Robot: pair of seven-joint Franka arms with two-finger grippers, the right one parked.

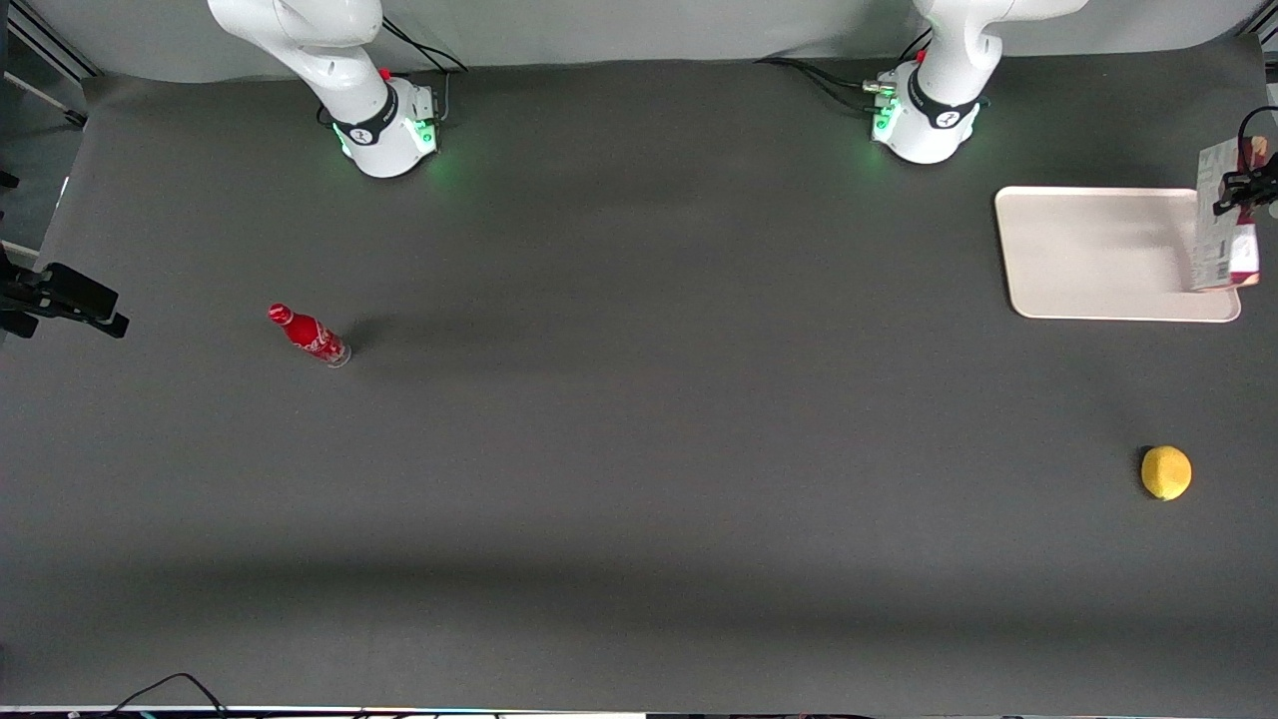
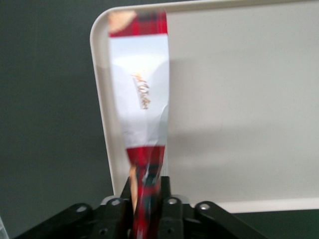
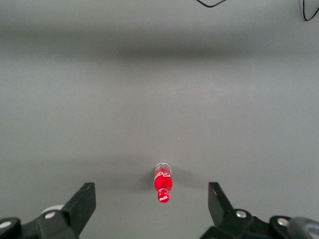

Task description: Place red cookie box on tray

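My gripper [image 2: 147,199] is opening to let go of the red cookie box [image 2: 142,94] end-on at the tray [image 2: 239,99] edge; I should finish the release.

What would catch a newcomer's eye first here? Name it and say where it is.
The red cookie box stands out first: the gripper is opening to let go of it, on end at the edge of the tray at the working arm's end of the table. Next come a yellow lemon, nearer the front camera than the tray, and a small red bottle toward the parked arm's end.
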